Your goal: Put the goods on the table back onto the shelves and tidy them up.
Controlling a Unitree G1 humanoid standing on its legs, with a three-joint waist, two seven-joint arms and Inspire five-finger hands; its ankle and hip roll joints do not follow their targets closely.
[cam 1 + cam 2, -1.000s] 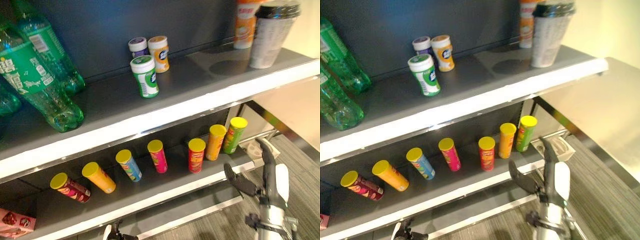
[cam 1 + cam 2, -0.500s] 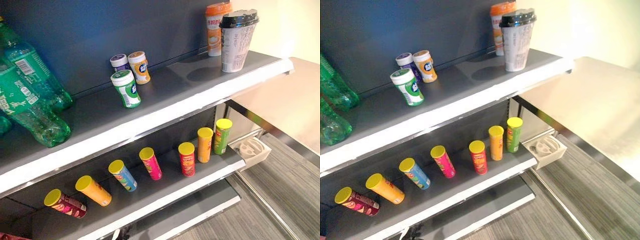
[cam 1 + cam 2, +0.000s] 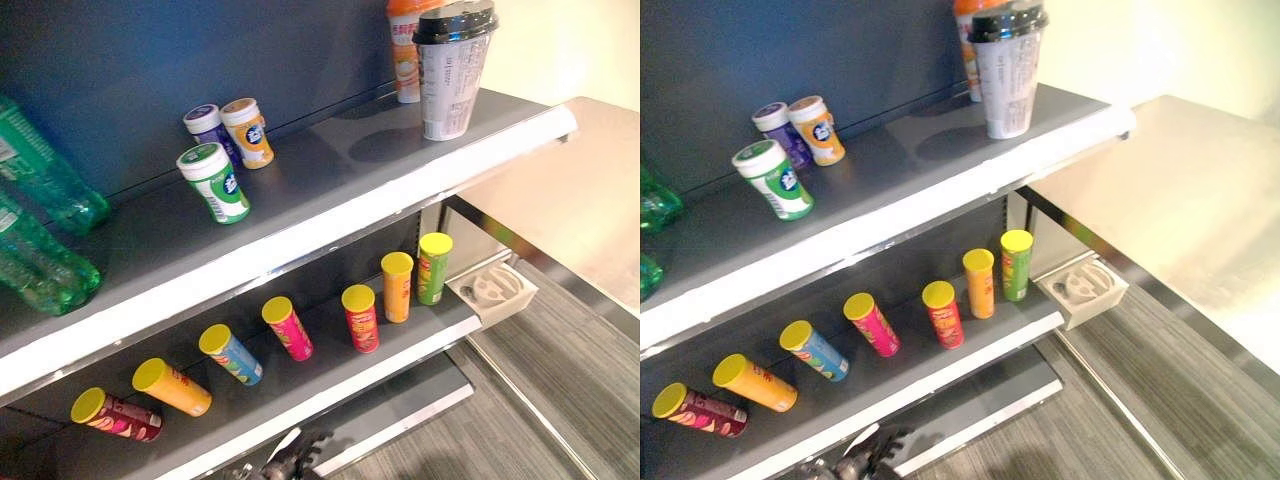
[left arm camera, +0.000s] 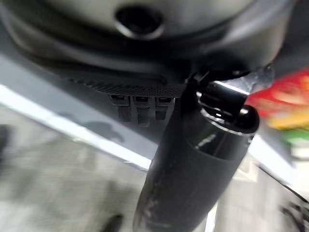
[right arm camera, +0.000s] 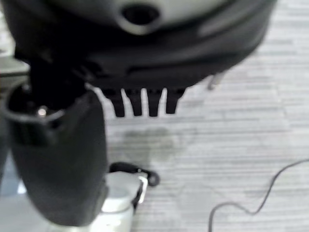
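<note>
On the grey upper shelf (image 3: 330, 215) stand a green jar (image 3: 213, 182), a purple jar (image 3: 205, 128) and an orange jar (image 3: 247, 131). Green bottles (image 3: 40, 250) stand at its left end. A white cup with a black lid (image 3: 455, 70) and an orange cup (image 3: 403, 50) stand at its right end. Several yellow-lidded chip cans (image 3: 360, 317) line the lower shelf (image 3: 330, 385). My left hand (image 3: 290, 465) shows at the bottom edge below that shelf, open and holding nothing (image 4: 193, 159). Over the grey carpet hangs my right hand (image 5: 58, 159), open with nothing in it.
A beige table (image 3: 590, 190) stands to the right of the shelves. A white plastic tray (image 3: 492, 290) sits at the right end of the lower shelf. Striped grey carpet (image 3: 560, 400) covers the floor in front. Blurred red and yellow packs (image 4: 285, 101) show past my left hand.
The camera has swung, so the shelves sit further left in the picture. My right hand, raised at the lower right one second ago, has dropped out of the eye views.
</note>
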